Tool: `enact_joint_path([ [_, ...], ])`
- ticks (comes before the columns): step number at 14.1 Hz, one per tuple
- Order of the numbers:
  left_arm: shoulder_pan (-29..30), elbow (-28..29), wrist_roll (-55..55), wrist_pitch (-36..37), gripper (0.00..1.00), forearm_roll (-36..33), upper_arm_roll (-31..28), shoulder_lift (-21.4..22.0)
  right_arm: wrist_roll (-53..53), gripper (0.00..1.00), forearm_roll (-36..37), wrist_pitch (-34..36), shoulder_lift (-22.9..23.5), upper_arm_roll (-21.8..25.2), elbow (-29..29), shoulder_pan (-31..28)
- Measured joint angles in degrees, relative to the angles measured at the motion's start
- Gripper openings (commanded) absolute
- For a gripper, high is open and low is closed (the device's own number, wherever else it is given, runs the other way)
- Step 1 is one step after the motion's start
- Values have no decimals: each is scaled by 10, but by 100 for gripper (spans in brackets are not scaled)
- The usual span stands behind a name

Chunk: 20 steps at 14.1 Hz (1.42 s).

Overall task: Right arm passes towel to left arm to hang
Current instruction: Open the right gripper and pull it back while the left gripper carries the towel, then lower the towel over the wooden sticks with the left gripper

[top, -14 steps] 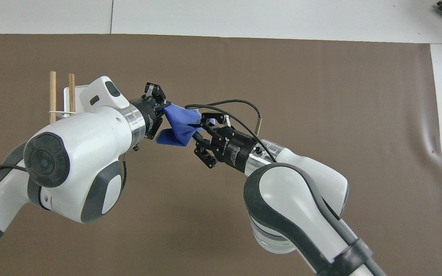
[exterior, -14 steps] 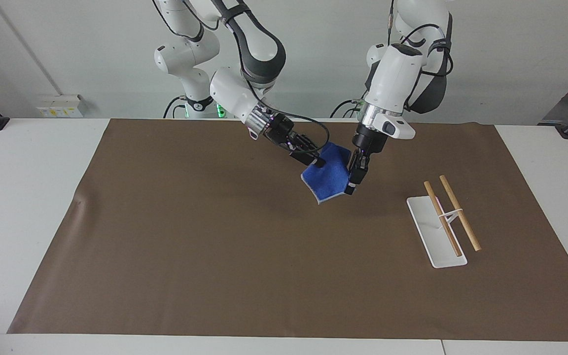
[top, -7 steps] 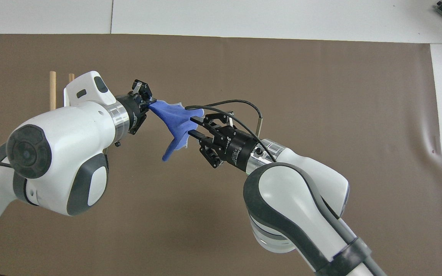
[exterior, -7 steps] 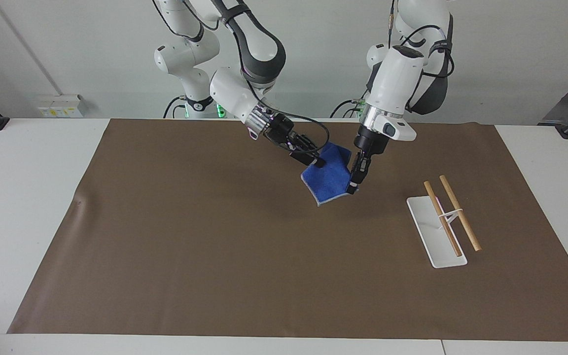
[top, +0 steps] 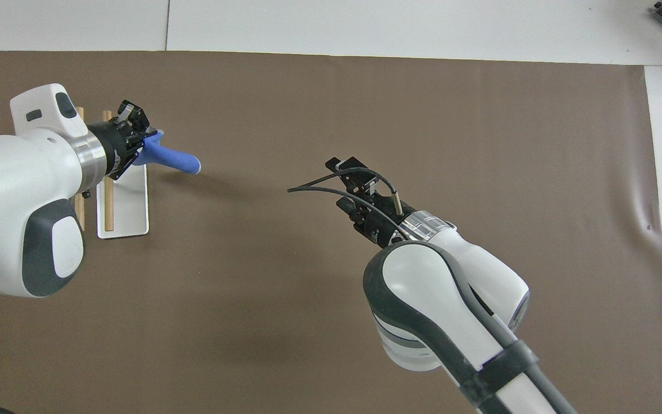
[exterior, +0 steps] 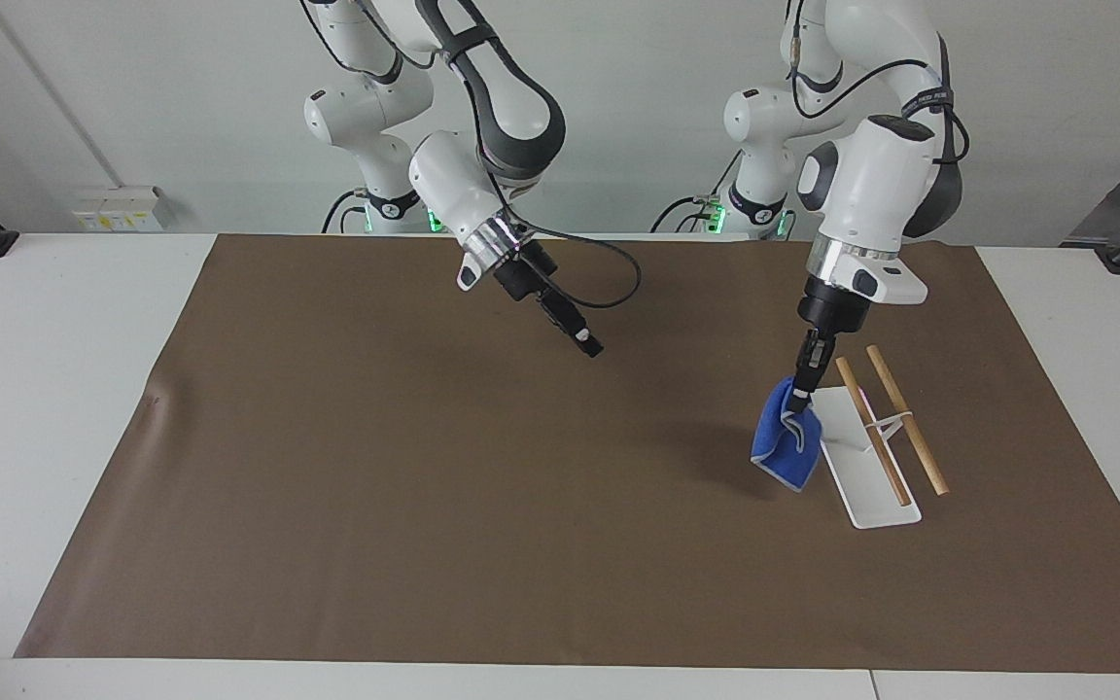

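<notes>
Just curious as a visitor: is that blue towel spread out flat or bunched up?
Bunched up. The towel dangles in folds from the left gripper, pinched by one edge beside the white rack, not draped over its wooden bars.

From my station the surface (exterior: pixel 54 408) reads as smooth white laminate, covered by a matt brown paper-like sheet (exterior: pixel 424 486) with faint creases near one edge. I see the small blue towel (exterior: pixel 786 445) as soft, wrinkled cloth with pale stitched edging. The rack's flat white base (exterior: pixel 866 486) looks like smooth plastic or painted metal, I cannot tell which; its two round pale rods (exterior: pixel 895 413) look like bare wood. Both arms wear glossy white shells with dark-grey matt panels; the left end effector (exterior: pixel 806 379) and right end effector (exterior: pixel 587 343) are matt black, each behind a brushed metal ring.
</notes>
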State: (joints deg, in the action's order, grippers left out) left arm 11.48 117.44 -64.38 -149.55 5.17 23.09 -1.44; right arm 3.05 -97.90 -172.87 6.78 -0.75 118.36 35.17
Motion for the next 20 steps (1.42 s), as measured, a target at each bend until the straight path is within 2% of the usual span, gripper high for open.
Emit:
enact_joint_path([
  [5, 2, 0, 105, 0, 0, 0, -95, 0, 156, 100, 115, -3, 9, 1, 29, -55],
  [9, 3, -3, 173, -2, 0, 0, -147, 0, 175, 100, 292, 10, 24, 2, 33, -94],
  [14, 2, -44, 184, -5, 0, 0, -159, -11, 178, 100, 596, 100, 26, 5, 34, -181],
  [18, 0, -53, 188, -21, 0, 0, -156, -33, 179, 100, 731, 194, 24, 12, 27, -249],
  [20, -2, -53, 194, -50, 0, 0, -155, -52, 165, 100, 831, 266, 20, 24, 4, -275],
])
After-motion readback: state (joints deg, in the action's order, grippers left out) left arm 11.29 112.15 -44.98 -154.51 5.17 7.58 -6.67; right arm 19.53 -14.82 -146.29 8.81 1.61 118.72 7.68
